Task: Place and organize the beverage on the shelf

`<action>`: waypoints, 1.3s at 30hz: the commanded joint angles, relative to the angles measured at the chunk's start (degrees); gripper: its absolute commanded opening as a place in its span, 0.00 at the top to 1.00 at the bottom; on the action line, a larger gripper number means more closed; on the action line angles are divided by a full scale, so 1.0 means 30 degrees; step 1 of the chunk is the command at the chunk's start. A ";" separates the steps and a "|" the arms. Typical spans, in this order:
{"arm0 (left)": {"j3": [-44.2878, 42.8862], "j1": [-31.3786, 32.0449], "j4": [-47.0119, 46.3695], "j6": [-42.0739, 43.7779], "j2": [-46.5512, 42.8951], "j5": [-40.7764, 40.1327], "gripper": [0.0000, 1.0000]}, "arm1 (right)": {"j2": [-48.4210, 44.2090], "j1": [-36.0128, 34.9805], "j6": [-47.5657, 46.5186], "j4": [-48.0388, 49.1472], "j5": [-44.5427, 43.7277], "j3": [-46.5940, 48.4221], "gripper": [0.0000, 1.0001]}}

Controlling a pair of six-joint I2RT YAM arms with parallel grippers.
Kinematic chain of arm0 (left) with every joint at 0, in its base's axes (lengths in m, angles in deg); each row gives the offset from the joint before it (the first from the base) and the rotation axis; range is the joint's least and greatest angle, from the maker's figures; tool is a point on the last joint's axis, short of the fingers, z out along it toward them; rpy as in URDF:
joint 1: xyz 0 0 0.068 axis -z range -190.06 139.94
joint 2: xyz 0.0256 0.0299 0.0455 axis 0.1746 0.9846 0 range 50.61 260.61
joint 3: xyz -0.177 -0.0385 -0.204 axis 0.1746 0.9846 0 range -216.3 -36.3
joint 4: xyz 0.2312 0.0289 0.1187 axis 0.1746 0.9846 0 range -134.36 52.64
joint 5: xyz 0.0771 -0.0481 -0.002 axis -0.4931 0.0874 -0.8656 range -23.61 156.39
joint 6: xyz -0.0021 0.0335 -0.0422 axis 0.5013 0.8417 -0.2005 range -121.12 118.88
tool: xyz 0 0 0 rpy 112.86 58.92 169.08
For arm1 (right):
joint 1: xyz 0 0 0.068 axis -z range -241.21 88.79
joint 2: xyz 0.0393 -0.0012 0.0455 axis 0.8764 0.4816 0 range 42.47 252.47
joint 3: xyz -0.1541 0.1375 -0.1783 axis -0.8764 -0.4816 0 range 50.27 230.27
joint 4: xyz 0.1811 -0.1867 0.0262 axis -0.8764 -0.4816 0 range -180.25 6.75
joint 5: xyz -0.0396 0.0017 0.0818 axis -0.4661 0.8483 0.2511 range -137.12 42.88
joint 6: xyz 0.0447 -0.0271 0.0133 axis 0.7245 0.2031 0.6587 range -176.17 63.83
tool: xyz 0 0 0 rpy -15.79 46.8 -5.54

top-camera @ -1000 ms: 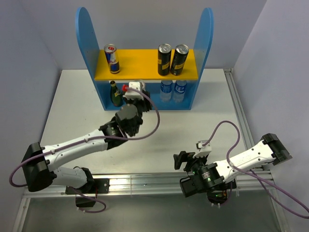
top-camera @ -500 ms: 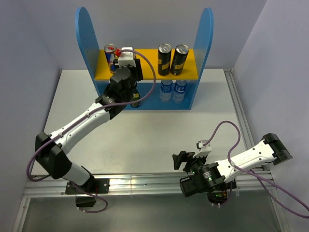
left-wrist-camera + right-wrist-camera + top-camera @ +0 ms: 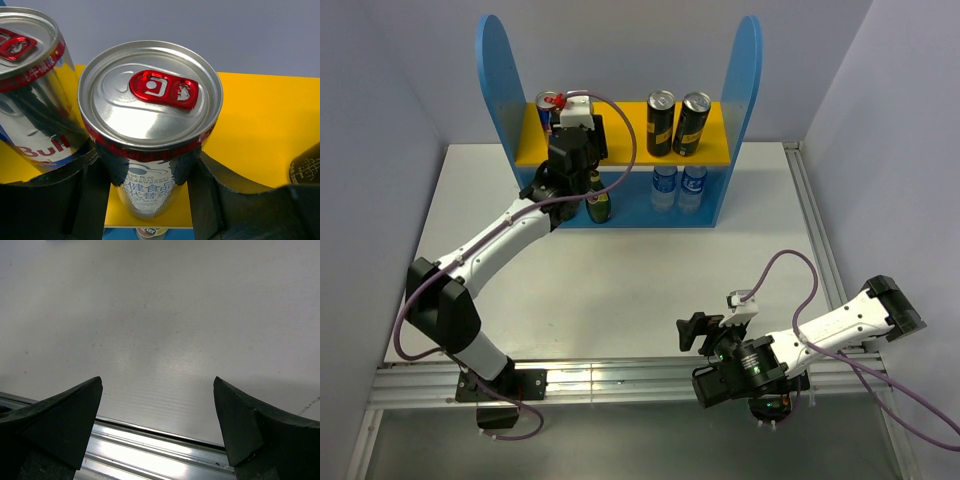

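Silver slim can (image 3: 150, 95) is now up at the shelf (image 3: 495, 80), over the left part of its yellow-orange upper board (image 3: 620, 125). One second ago my left gripper (image 3: 150, 200) was holding it in front of the shelf, already about as high as now; half a second ago it was moving in past the board's front edge. So the lift is done, and I judge that only setting down and letting go remain for this can.

The black fingers (image 3: 75, 200) are closed on the can's body from both sides, below the rim. The can stands upright, its red tab on top, just beside the blue-silver can (image 3: 30, 100) at the shelf's left end. I cannot tell whether the two cans touch, nor whether the silver one already rests on the board; its foot is close to the front edge.

Two dark cans (image 3: 676, 122) stand on the right part of the same board. On the lower level of the shelf I see a green bottle (image 3: 599, 207) and two small bottles with blue labels (image 3: 678, 187).

My right gripper (image 3: 157, 415) has not moved in this time. It waits well apart from the shelf, above the bare table (image 3: 160, 315), its fingers (image 3: 55, 410) spread wide with nothing between them.
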 commanded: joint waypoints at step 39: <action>0.4090 0.0064 -0.1379 -0.1438 -0.4212 0.0158 0.01 | 0.0177 -0.0142 0.0513 0.0022 -0.0933 0.0347 0.01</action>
